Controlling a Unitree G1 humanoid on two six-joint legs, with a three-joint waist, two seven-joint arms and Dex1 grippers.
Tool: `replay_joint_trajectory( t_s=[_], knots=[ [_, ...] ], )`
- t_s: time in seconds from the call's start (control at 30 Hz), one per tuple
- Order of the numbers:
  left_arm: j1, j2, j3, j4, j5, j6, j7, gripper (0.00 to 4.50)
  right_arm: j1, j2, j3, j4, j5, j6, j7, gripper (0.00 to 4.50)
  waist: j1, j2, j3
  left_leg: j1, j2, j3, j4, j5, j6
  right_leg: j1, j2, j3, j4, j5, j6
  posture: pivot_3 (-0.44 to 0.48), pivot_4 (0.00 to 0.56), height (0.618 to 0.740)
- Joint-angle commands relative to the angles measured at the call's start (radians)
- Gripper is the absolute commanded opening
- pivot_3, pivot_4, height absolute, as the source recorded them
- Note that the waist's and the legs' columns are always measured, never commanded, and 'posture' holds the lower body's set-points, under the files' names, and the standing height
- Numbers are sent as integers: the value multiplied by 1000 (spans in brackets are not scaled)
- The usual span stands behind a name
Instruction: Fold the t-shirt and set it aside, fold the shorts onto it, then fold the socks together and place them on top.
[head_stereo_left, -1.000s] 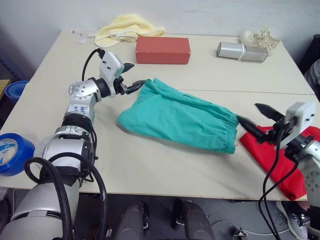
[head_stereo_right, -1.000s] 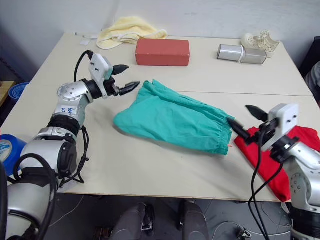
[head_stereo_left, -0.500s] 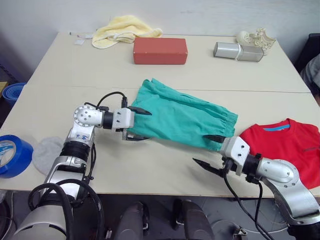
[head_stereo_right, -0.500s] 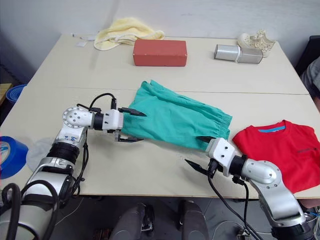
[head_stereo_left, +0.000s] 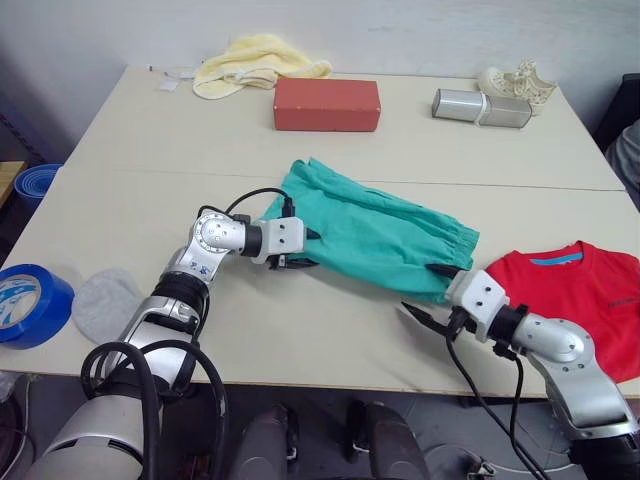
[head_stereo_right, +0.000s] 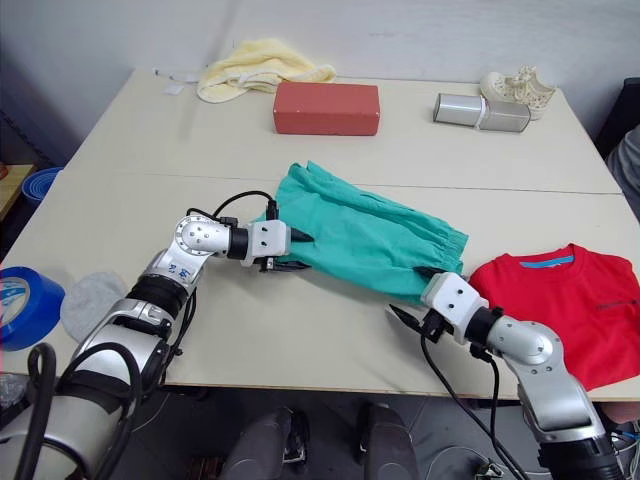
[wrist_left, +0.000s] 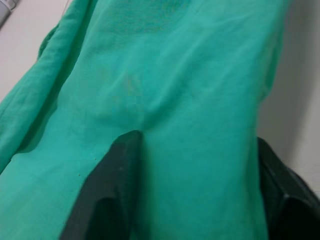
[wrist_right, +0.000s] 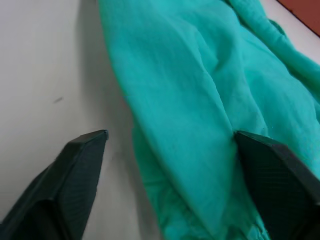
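Teal-green fabric shorts (head_stereo_left: 375, 242) lie spread across the middle of the pale beige surface (head_stereo_left: 300, 340), and both arms reach in at their near edge; the right end effector (head_stereo_left: 432, 296) sits at the gathered waistband corner with its two black fingers spread wide, one finger on the cloth and the other over bare surface, gripping nothing; the left end effector (head_stereo_left: 303, 250) is at the opposite, leg end of the shorts, fingers parted, with the near edge of the fabric lying between them in the left wrist view, though whether they pinch it I cannot tell; near the front left edge rests a small light grey sock (head_stereo_left: 103, 304), just beside a blue roll of tape (head_stereo_left: 28, 304); on the right, near the waistband but apart from it, lies the bright red cotton t-shirt (head_stereo_left: 575, 300), folded, its blue neck band showing; further back stand a red rectangular box (head_stereo_left: 327, 103) and a silver cylindrical object (head_stereo_left: 483, 105); at the far edge sit a crumpled pale yellow towel (head_stereo_left: 255, 62) and a small cream-coloured ornament (head_stereo_left: 518, 78), well apart.
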Motion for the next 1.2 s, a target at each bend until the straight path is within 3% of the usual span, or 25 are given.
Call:
replay_joint_trajectory(
  t_s=[0.03, 0.17, 0.3, 0.57, 0.7, 0.73, 0.8, 0.93, 0.97, 1.1, 1.2],
  knots=[
    [52, 0, -9, -65, -54, 131, -138, 1322, -11, -1, 10, 5, -13, -51, 11, 2869, -1, 0, 0, 0, 0, 0, 0, 0, 0, 0, 1, 0, 0, 0, 0, 0, 150, 740],
    [166, 49, -18, -319, -160, 279, -313, 35, 10, -26, 0, 19, -16, -95, 39, 1433, -11, 1, 0, 0, 1, 0, 0, 0, 0, 0, 2, 0, 1, 0, 0, 0, 150, 740],
    [311, 136, -20, -617, -226, 438, -369, 0, 51, -64, -32, 4, 18, -146, 93, 34, -23, 1, 0, -2, 2, 0, -1, 0, -1, 0, 2, 1, 0, 0, 0, 0, 150, 740],
    [552, 249, 40, -1080, -314, 705, -275, 0, 254, -173, -148, -37, 134, -231, 241, 34, -21, 1, 0, -1, 2, -3, 0, 0, -1, 2, 0, 2, -2, 0, 0, 0, 150, 740],
    [637, 278, 48, -1227, -378, 830, -231, 0, 320, -179, -162, -59, 220, -195, 295, 34, -20, 1, 0, 7, 3, -4, -2, -2, -3, 10, -1, 2, -6, -1, -1, 0, 150, 740],
    [660, 294, 46, -1262, -404, 879, -233, 490, 325, -171, -161, -58, 228, -227, 309, 241, -20, 1, 0, 10, 3, -4, -3, -5, -3, 12, -1, 2, -6, -2, -2, 0, 150, 740],
    [688, 320, 49, -1298, -413, 889, -227, 940, 335, -172, -162, -59, 243, -231, 332, 744, -21, 1, 0, 11, 4, -4, -3, -6, -4, 12, -1, 2, -6, -3, -4, 0, 150, 740],
    [714, 371, 96, -1319, -505, 919, -272, 2203, 394, -193, -216, -67, 305, -271, 424, 2113, -18, 2, 1, 11, 5, -4, -3, -6, -5, 12, -1, 2, -5, -4, -5, 0, 150, 740],
    [717, 393, 114, -1319, -540, 929, -305, 2244, 422, -204, -240, -76, 337, -266, 460, 2481, -16, 3, 1, 11, 5, -4, -3, -6, -5, 12, -1, 2, -5, -4, -6, 0, 150, 740],
    [654, 462, 176, -1229, -630, 974, -382, 2244, 493, -222, -380, -177, 591, -99, 490, 2481, -8, 3, 1, 12, 6, -5, -3, -7, -6, 12, -1, 2, -5, -6, -7, 0, 150, 740],
    [540, 424, 215, -1138, -697, 1034, -359, 2244, 484, -255, -409, -228, 641, -8, 498, 2481, 0, 3, 1, 12, 6, -5, -3, -6, -6, 12, -1, 2, -3, -6, -7, 0, 150, 740]
  ],
)
